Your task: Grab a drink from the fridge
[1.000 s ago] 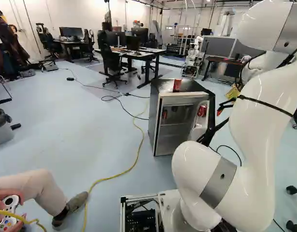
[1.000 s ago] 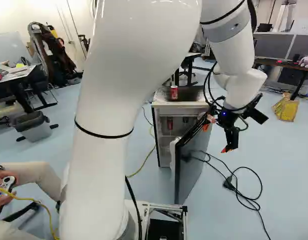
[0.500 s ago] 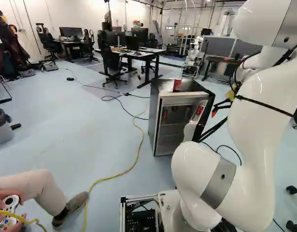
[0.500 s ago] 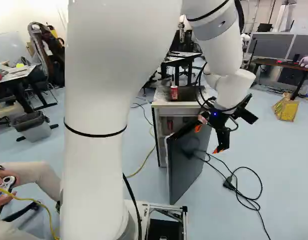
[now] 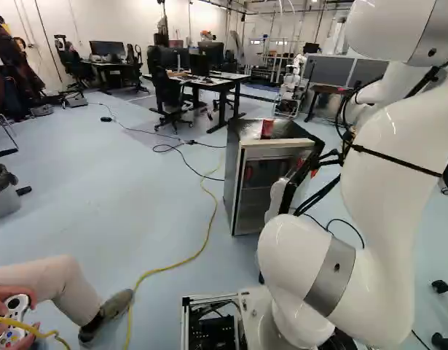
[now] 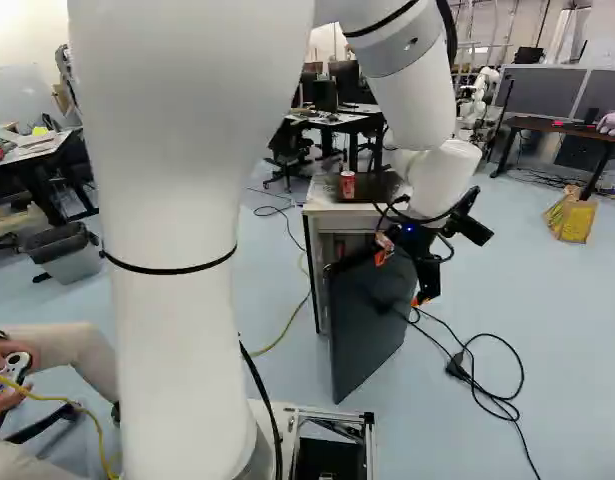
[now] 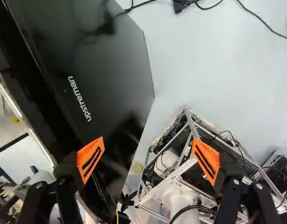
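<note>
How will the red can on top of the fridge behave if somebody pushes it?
The can stands upright and is taller than wide, so a push near its rim would probably tip it. Being round, it may then roll across the flat fridge top.

Fridge door [image 6: 367, 335] is showing black, can [image 6: 347, 186] red, pads [image 7: 90, 159] orange with black stripes. Arm [image 6: 172, 340] is showing white, floor [image 6: 562, 310] pale blue, cord [image 5: 165, 269] yellow.

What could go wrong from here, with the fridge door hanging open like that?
The open gripper is right by the door, so a clumsy nudge might swing it shut. If the arm jolts the fridge, the red can standing on top could topple. The door might also catch the black cable lying nearby.
</note>
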### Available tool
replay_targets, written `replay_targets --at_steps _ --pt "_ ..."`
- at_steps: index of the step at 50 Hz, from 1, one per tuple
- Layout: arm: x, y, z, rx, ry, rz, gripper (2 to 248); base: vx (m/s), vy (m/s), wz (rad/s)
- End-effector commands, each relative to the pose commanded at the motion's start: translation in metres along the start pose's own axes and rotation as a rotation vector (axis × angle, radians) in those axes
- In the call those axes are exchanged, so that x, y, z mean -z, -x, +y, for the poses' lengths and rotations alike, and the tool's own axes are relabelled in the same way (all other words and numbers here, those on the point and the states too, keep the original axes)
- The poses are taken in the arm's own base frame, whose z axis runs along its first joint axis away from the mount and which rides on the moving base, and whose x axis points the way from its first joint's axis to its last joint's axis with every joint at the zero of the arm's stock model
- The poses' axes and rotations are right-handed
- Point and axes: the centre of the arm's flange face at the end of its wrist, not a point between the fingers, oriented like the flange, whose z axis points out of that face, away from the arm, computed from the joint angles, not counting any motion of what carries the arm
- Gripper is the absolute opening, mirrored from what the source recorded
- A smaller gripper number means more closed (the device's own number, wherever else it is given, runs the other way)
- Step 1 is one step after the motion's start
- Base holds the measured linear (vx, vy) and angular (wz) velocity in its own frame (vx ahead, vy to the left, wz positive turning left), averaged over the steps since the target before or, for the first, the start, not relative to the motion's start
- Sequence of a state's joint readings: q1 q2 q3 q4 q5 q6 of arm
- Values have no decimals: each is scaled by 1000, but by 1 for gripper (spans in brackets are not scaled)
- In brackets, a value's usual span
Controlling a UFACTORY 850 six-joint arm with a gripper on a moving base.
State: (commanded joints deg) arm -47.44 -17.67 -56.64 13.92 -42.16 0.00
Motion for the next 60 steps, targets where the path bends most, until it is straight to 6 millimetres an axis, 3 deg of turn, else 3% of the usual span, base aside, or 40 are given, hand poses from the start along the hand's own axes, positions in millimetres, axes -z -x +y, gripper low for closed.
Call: replay_targets --at_steps 60 --pt "-20 87 -67 189 17 21 247 0 0 0"
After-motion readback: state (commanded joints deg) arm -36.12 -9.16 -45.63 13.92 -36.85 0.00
